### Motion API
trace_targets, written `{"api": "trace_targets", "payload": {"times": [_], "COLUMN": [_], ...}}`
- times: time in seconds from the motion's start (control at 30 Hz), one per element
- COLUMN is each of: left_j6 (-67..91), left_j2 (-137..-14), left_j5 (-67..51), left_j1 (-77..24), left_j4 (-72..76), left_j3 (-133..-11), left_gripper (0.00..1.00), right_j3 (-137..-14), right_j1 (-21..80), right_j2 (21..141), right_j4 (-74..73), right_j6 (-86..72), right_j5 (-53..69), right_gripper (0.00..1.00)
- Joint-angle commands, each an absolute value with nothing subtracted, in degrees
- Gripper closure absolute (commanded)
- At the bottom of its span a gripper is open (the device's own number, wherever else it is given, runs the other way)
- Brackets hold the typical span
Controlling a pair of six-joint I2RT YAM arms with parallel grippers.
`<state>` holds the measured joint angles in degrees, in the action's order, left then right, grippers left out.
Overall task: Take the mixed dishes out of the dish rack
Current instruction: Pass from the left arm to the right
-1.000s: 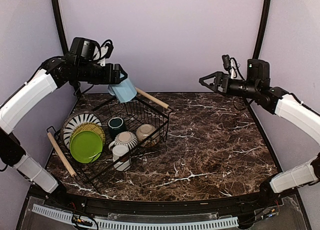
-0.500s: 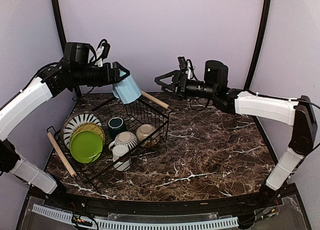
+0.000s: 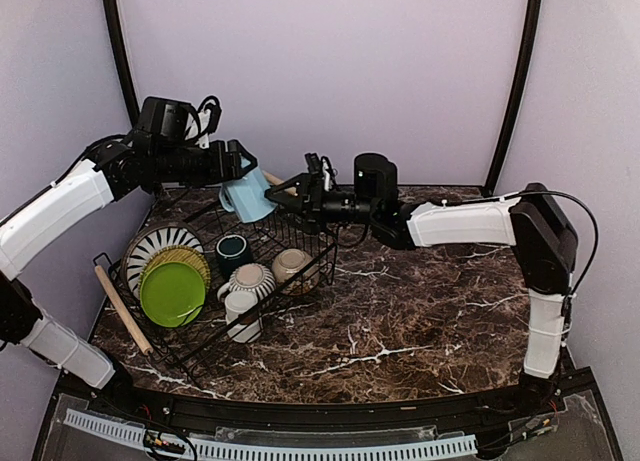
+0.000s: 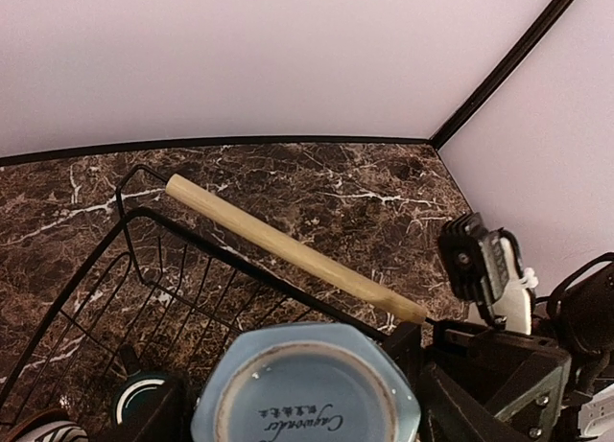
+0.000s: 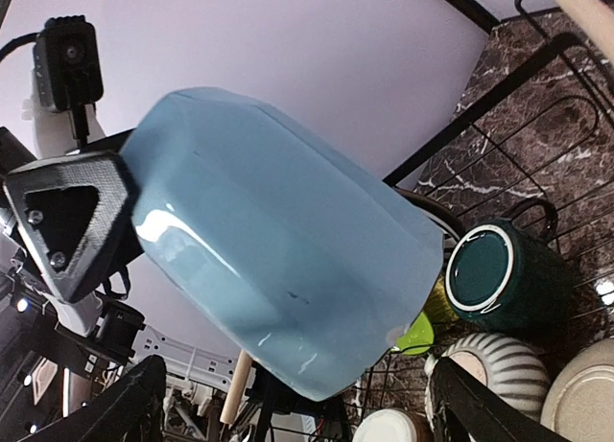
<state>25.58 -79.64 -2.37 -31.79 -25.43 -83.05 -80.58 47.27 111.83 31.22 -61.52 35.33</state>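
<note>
My left gripper (image 3: 238, 171) is shut on the light blue cup (image 3: 249, 194) and holds it tilted in the air above the far end of the black wire dish rack (image 3: 331, 243). The left wrist view shows the cup's base (image 4: 307, 396). My right gripper (image 3: 277, 197) is open, with the cup's mouth end (image 5: 278, 269) between its spread fingers (image 5: 134, 404); whether they touch it is unclear. The rack holds a striped plate (image 3: 150, 243), an olive-yellow plate (image 3: 192, 258), a lime green plate (image 3: 171, 294), a dark teal mug (image 3: 233, 251), a striped mug (image 3: 253, 279), a small white cup (image 3: 242, 317) and a cream bowl (image 3: 294, 266).
The rack stands on the left half of a dark marble table (image 3: 440, 291), with wooden rod handles at its near left (image 3: 121, 307) and far right (image 4: 288, 250). Purple walls close the back and sides.
My right arm has swung far left across the table, bringing its open gripper up to the cup. My left gripper has lowered the cup slightly, still shut on it.
</note>
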Motion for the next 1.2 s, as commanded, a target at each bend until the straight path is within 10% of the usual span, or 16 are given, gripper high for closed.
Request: {"api": "trace_targets", "payload": {"times": [0.0,0.37,1.0,1.17], "left_j6": [26.96,28.99,39.12,43.28], "left_j2": [-79.06,-77.29,-69.64,-68.53], "left_j5": [-3.31,-5.41,-8.19,-10.56], "left_j1": [-31.85,-31.73,-31.24,-30.69], "left_j4": [-20.55,-15.00,3.91,8.89], "left_j3": [-83.87,-78.94,-62.71,-58.83], "left_gripper": [0.87,0.89,0.93,0.88], "right_j3": [-83.84,-85.76,-94.56,-93.26], "right_j1": [48.52,48.54,48.17,47.79], "right_j2": [114.91,121.17,123.23,120.40], "right_j4": [40.04,60.92,73.95,75.62], "right_j6": [-67.60,-82.55,-92.73,-91.33], "right_j5": [37.92,37.47,37.27,38.72], "right_gripper": [0.09,0.23,0.97,1.00]}}
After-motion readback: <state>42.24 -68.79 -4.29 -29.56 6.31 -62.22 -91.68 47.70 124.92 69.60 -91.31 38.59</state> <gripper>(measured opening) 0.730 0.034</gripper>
